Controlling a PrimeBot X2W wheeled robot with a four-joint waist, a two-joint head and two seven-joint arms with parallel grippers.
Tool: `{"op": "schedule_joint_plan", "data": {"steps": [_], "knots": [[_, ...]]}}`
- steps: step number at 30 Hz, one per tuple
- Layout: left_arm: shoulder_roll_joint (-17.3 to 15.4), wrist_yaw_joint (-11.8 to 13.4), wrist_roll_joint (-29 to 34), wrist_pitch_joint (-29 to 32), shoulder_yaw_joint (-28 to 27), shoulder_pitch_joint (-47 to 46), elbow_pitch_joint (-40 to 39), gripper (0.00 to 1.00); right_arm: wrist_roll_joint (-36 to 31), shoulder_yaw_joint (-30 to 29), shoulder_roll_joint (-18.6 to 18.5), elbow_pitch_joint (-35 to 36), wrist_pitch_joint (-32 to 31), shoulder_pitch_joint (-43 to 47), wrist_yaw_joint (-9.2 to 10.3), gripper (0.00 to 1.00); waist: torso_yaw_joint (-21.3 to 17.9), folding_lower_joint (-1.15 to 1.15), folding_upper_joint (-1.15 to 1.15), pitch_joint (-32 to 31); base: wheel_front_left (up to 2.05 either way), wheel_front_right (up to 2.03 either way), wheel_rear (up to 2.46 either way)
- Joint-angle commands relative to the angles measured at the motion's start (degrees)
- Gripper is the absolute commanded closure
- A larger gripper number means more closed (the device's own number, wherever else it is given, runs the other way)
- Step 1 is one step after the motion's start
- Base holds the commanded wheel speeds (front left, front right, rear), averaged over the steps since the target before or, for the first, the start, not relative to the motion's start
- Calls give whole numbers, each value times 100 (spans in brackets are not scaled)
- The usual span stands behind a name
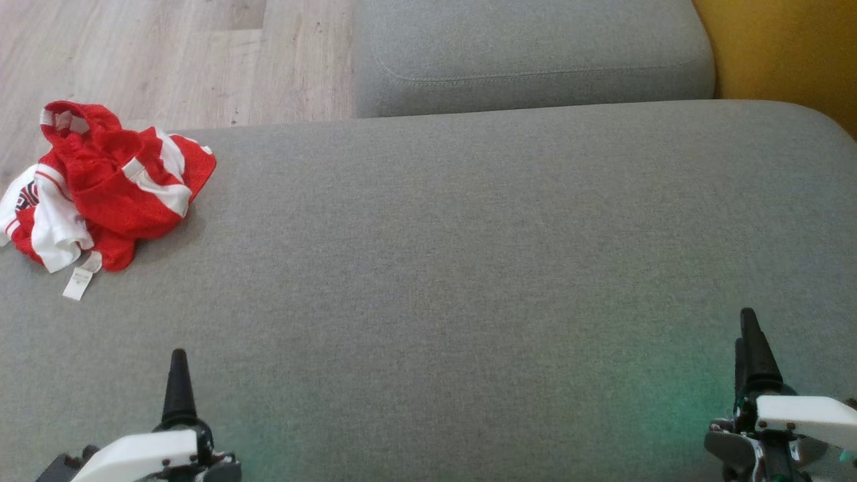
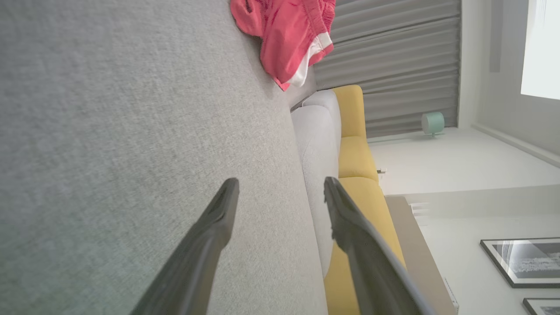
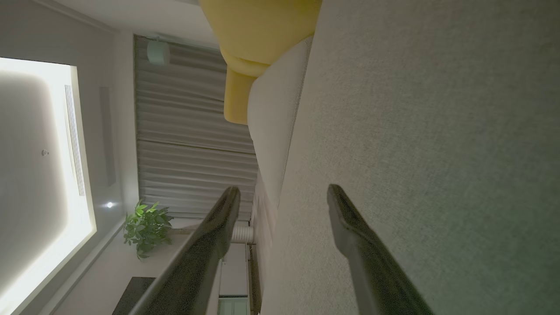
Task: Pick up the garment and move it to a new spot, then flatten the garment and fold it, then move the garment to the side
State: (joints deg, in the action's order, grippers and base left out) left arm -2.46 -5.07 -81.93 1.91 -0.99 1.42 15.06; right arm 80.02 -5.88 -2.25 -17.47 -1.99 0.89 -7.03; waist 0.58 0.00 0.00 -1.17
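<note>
Where the grey cushion (image 1: 469, 268) reaches its far-left edge, garment (image 1: 114, 187): one red-and-white heap, crumpled, widest left to right, white tag (image 1: 79, 282) trailing toward the robot. Left gripper (image 2: 280, 188): spread, empty. Right gripper (image 3: 284, 194): spread, empty, well apart from garment.

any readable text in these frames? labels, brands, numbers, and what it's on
Nothing can be read outright.
White tag hanging off the red-and-white garment: faint print, too small to read.
Dark print on the garment's white panel at its left edge: partly folded under, illegible.
Framed picture in the left wrist view: pale marks that may be writing, too blurred to read.
</note>
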Motion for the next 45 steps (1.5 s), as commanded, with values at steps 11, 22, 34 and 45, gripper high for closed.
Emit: {"op": "schedule_joint_plan", "data": {"steps": [11,22,34,45], "knots": [[-24,47,1108,-211,235,-52,-462,0,-1248,266,-22,536,232,-21,-14,0,60,0,0,-46,0,0,0],[-39,35,2307,-398,462,88,-473,0,-2271,469,-27,533,418,77,-18,0,100,0,0,-89,0,0,0],[-68,68,3274,-585,669,189,-467,0,-3133,629,-32,505,603,140,-22,0,138,0,0,-146,0,0,0],[-72,105,4004,-773,769,288,-411,0,-3934,751,-37,506,789,200,-26,0,170,0,0,-210,0,0,0]]}}
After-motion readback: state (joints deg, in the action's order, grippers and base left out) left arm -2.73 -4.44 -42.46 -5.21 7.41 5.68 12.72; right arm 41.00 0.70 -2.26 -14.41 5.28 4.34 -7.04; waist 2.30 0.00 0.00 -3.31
